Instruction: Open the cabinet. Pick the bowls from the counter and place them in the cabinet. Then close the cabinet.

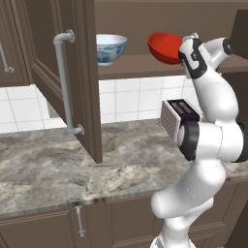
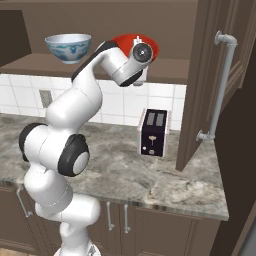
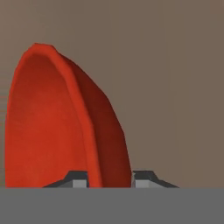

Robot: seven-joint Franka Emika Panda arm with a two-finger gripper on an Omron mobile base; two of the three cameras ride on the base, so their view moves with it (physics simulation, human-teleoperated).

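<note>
The gripper [image 3: 110, 178] straddles the red bowl's [image 1: 163, 47] rim, tilted over the shelf [image 1: 135, 65], jaws narrowly apart, grip uncertain.

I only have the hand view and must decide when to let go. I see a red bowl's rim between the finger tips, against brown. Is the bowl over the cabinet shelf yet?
Observer: Yes. The red bowl is inside the cabinet, steeply tilted, low over the shelf. I cannot tell whether it touches.
Operator: Is the other bowl in the way?
Observer: No. The blue-patterned bowl stands upright on the same shelf, to the red one's left and apart from it.
Operator: And the doors?
Observer: The left door and the right door both stand open.
</note>
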